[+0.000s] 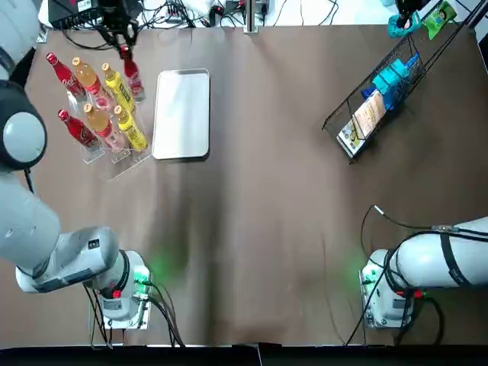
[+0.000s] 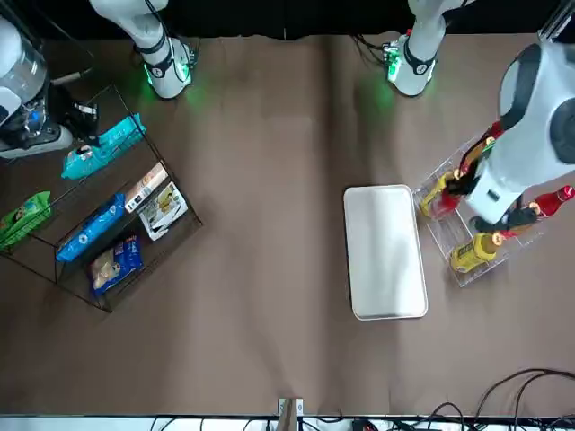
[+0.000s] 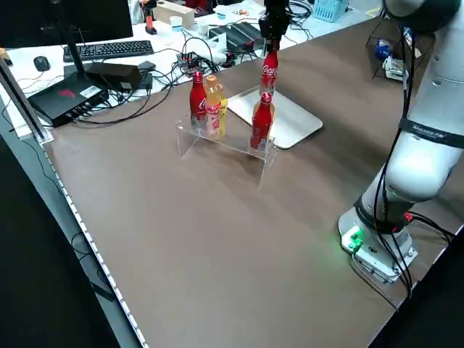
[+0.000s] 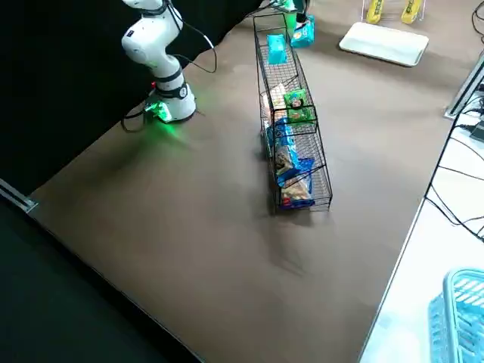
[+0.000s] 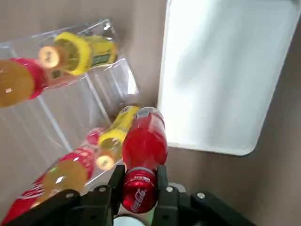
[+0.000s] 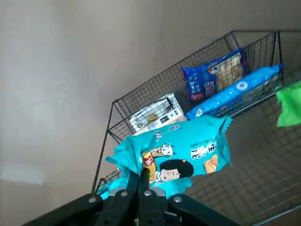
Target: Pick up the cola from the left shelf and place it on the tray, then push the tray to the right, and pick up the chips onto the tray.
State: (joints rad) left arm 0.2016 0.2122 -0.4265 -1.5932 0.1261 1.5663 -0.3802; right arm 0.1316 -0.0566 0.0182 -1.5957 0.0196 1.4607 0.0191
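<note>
Narrow grip: left fingers [image 5: 162, 182] clamped cola [image 5: 144, 143] near top; red label, white Coca-Cola script readable. Bottle hung above clear shelf [image 5: 101, 96] bottles, near tray [image 5: 221, 70]. Across table [image 1: 267, 229], right fingers [image 6: 143, 178] pinched shut on teal chips [image 6: 176, 153] bag above wire rack [image 6: 114, 101]; cartoon figure, characters illegible.

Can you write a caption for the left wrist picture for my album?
Left gripper holds a red cola bottle by its neck, up near the clear shelf and silver tray.
</note>
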